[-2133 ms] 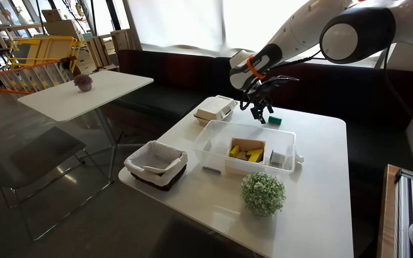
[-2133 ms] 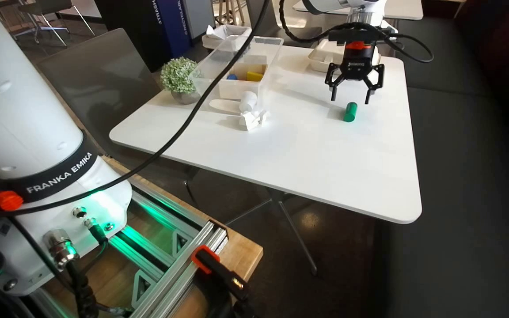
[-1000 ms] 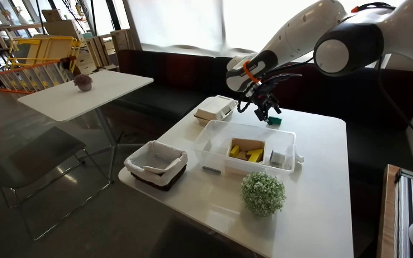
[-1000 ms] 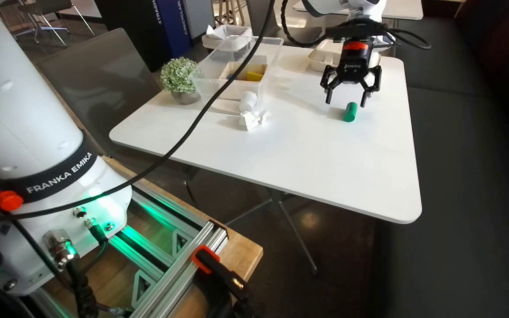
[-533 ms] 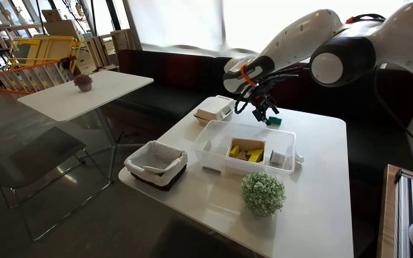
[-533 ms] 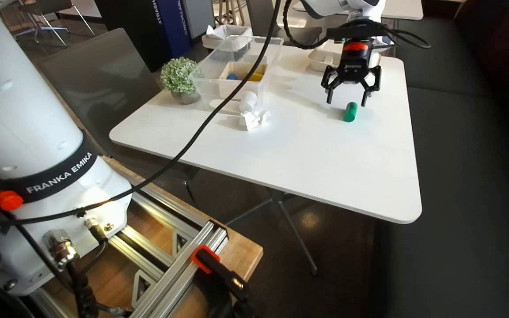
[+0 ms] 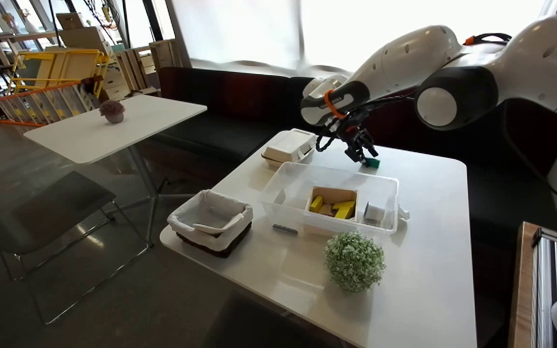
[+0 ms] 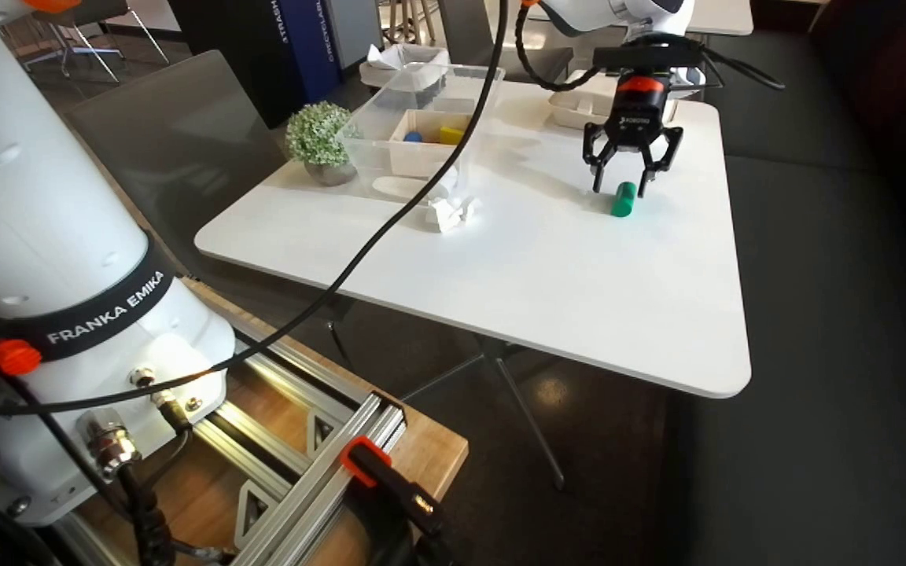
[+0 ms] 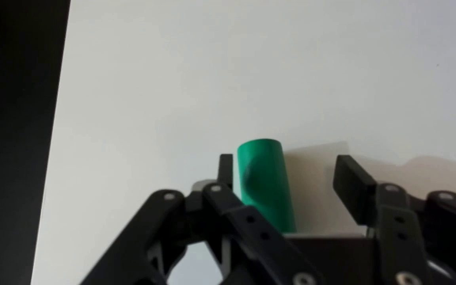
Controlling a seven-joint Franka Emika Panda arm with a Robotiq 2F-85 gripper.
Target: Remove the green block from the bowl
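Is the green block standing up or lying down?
Lying down: the green block stretches along the white table, its round end facing sideways.

In an exterior view, read FRANKA EMIKA, white on black band (image 8: 103, 305) around white robot base (image 8: 44, 165). Read TRASH and RECYCLABL, running up to top edge, both sideways on black-and-blue box (image 8: 307, 63). Made out tiny ROBOTIQ on gripper (image 8: 619, 191). Saw lettering on dark arm section (image 7: 357, 92), too blurred to read.
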